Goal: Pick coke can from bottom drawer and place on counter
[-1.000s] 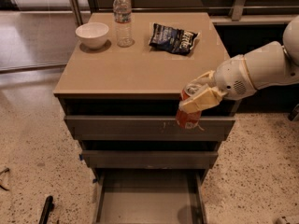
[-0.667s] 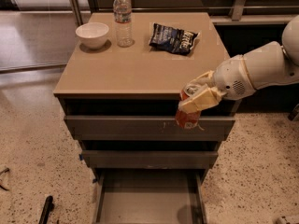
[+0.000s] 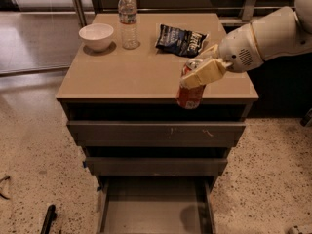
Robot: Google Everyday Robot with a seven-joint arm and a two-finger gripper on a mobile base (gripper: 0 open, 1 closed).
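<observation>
My gripper (image 3: 199, 71) comes in from the right on a white arm and is shut on the coke can (image 3: 190, 95), a red can with a silver top. The can hangs upright over the front edge of the tan counter (image 3: 131, 74), right of its middle, and partly covers the dark gap under the top. The bottom drawer (image 3: 153, 211) is pulled open below, and its flat grey floor shows nothing on it. One tan finger (image 3: 204, 72) crosses the can's upper part.
On the counter's back part stand a white bowl (image 3: 96, 35), a clear water bottle (image 3: 128, 19) and a dark chip bag (image 3: 181, 39). Two shut drawers (image 3: 156, 133) sit above the open one. A dark object (image 3: 47, 218) lies on the speckled floor at lower left.
The gripper has lifted the coke can upward, from in front of the top drawer to the level of the counter's front edge.
</observation>
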